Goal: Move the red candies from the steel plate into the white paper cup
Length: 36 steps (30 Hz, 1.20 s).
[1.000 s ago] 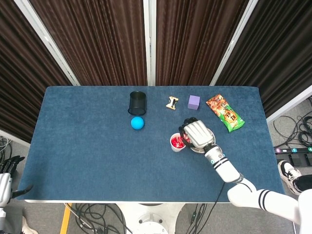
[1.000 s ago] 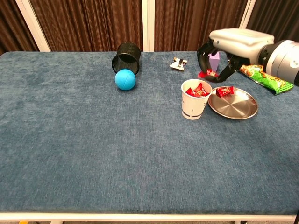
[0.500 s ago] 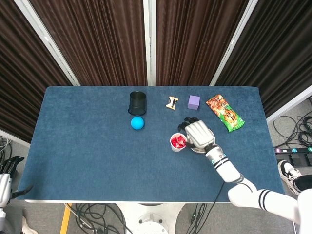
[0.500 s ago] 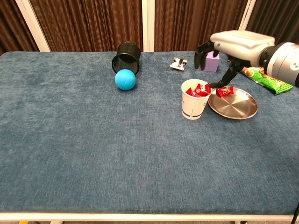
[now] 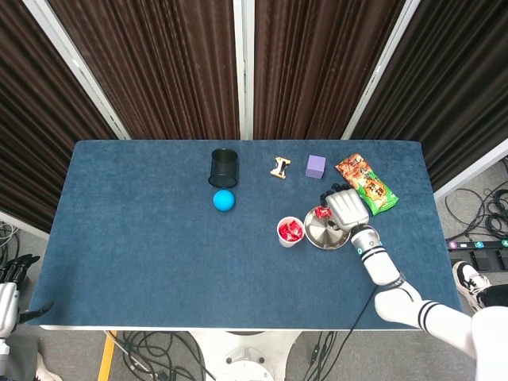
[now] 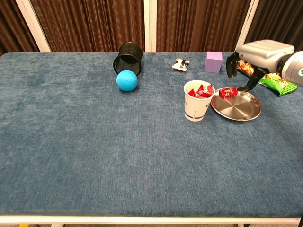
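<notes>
— Where, at this moment, is the right robot hand (image 6: 258,54)?

— Above the far right rim of the steel plate (image 6: 241,109), fingers (image 6: 231,66) spread and curved downward, holding nothing.

— And the red candies?

— One red candy (image 6: 228,92) lies on the plate's left edge; several more (image 6: 200,91) fill the white paper cup (image 6: 196,107), which stands just beside the plate on the blue worktop (image 6: 94,142).

— The left robot hand?

— Visible only in the head view, beside the table at the lower left.
</notes>
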Motion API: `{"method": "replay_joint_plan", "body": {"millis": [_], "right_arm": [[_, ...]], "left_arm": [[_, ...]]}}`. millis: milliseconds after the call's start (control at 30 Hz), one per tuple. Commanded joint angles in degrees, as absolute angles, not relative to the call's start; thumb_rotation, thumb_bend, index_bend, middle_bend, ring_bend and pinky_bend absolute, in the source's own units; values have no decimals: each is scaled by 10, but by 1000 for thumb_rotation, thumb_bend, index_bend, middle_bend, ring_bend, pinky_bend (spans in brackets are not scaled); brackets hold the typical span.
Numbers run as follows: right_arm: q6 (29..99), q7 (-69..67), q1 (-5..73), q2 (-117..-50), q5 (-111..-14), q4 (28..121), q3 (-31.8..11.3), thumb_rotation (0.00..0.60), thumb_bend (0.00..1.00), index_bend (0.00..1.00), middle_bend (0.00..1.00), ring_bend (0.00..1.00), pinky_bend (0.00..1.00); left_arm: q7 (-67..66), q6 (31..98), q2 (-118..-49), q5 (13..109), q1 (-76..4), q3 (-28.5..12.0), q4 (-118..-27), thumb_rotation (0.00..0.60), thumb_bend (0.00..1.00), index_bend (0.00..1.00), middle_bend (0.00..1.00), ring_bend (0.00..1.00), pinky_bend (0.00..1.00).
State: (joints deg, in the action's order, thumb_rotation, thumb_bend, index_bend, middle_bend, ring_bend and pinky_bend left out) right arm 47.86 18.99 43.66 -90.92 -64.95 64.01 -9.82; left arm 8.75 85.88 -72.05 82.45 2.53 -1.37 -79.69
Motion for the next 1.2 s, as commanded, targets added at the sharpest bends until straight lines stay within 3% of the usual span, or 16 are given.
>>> {"method": "replay_joint_plan", "body": {"millis": [33,633,1200], "right_arm": [[465,196,442,-928,-643,612,-93,600,179,470,416,199,269],[438,184,457,-979,-649,531,-92,600,194,483,417,199,269],[449,181,445,-972,-659,549,-88,600,195,507,443,207,269]], "left_arm": [[86,858,-721,824,25,-13,-797,600,0,238,244,149,205],[90,852,-725,819,27,-12,-791,600,0,238,244,149,204],[91,851,-727,822,25,-12,-788,600,0,238,244,149,205]]}}
